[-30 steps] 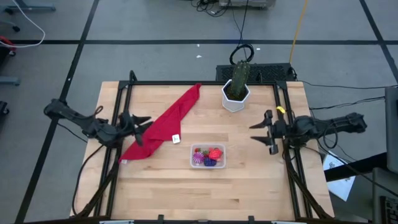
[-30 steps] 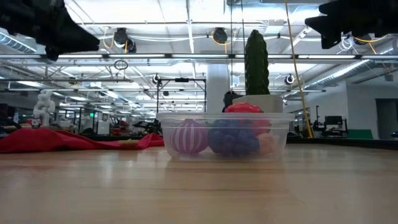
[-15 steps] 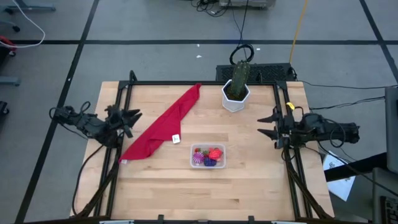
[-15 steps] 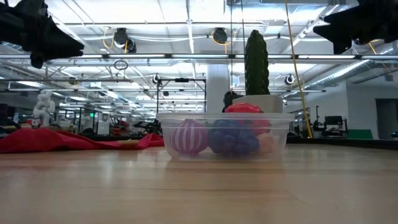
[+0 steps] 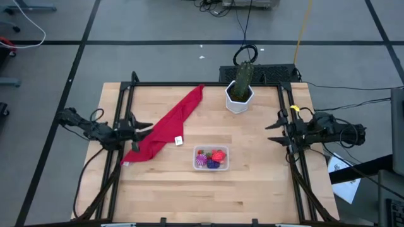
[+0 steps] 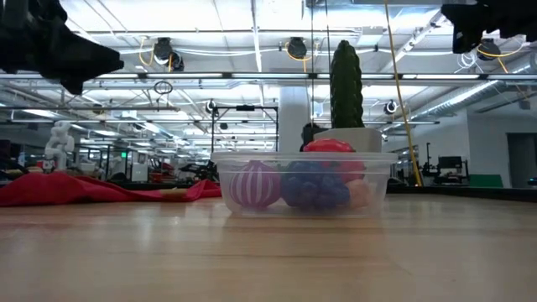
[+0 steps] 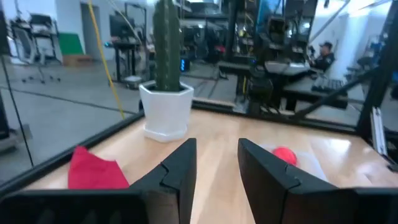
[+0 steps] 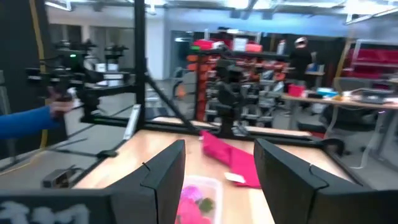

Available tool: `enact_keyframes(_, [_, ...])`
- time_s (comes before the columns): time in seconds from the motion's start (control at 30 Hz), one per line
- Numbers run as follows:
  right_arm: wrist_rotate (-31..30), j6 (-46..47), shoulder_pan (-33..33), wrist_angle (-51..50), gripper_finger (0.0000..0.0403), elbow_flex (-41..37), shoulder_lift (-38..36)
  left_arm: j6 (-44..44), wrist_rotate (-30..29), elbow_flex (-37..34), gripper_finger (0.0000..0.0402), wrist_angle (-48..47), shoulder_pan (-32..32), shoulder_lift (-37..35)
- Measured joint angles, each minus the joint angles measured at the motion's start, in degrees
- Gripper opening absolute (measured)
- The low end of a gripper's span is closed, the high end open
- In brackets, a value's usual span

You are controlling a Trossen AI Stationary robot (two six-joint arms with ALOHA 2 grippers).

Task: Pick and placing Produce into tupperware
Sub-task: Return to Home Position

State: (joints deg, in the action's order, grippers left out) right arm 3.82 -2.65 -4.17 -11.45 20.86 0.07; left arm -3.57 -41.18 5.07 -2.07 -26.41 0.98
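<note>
Clear plastic rectangular tupperware [image 5: 211, 169] holds tiny red, pink, purple produce [image 5: 218, 155]; your left gripper [image 5: 146, 130] and right gripper [image 5: 273, 128] flank it, fingers spread, empty.

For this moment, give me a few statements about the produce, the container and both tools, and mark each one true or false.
1. All the produce in view lies inside the tupperware. True.
2. The left tool is shut on a strawberry. False: it is open and holds nothing.
3. The red cloth covers the tupperware. False: it lies apart from it, toward the left arm's side.
4. The cactus pot stands upright. True.
5. The right tool is open and empty. True.
</note>
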Motion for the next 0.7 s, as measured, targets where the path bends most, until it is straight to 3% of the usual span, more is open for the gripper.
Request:
enact_keyframes(0.27, [2.5,-0.1,0.0,-3.8,0.0185,0.0,0.0,2.3,5.9,-0.2,0.012,0.5,4.3,0.0])
enact_keyframes(0.47, [2.2,-0.4,0.2,-3.6,0.0185,0.0,0.0,2.9,13.0,0.1,0.012,0.1,12.2,0.0])
enact_keyframes(0.7, [-4.0,-0.8,2.4,-4.7,0.0185,-0.2,0.0,-2.6,21.6,0.1,0.012,-3.4,23.0,0.0])
